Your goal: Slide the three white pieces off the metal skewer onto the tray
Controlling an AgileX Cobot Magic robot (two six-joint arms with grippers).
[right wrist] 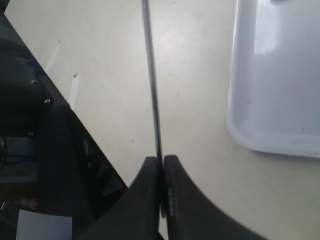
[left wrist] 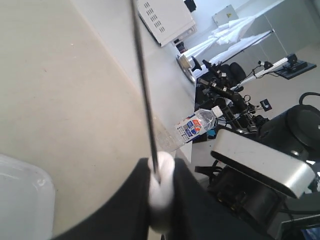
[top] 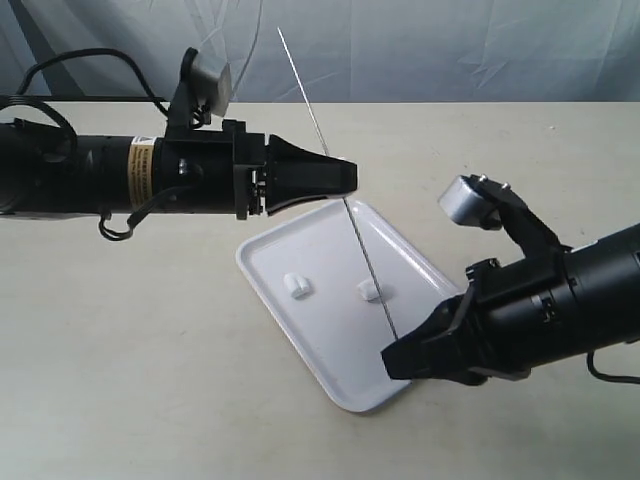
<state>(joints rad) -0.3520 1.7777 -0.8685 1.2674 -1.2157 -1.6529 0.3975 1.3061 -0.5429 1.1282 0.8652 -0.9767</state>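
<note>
The thin metal skewer (top: 360, 245) runs slanted over the white tray (top: 300, 320), its far end rising past the table's back edge. My right gripper (top: 398, 352) is shut on its near end, seen as a dark rod (right wrist: 152, 100) between the closed fingers. My left gripper (top: 345, 175) is shut on one white piece (left wrist: 161, 192) still threaded on the skewer (left wrist: 145, 85). Two other white pieces lie loose on the tray, one at the left (top: 297, 286) and one near the skewer (top: 369, 292).
The beige table (top: 130, 330) stretches left of the tray, with a pale cloth backdrop behind. The left wrist view shows a water bottle (left wrist: 192, 127), camera gear and a white device beyond the table edge. The tray corner (right wrist: 280, 75) lies beside my right gripper.
</note>
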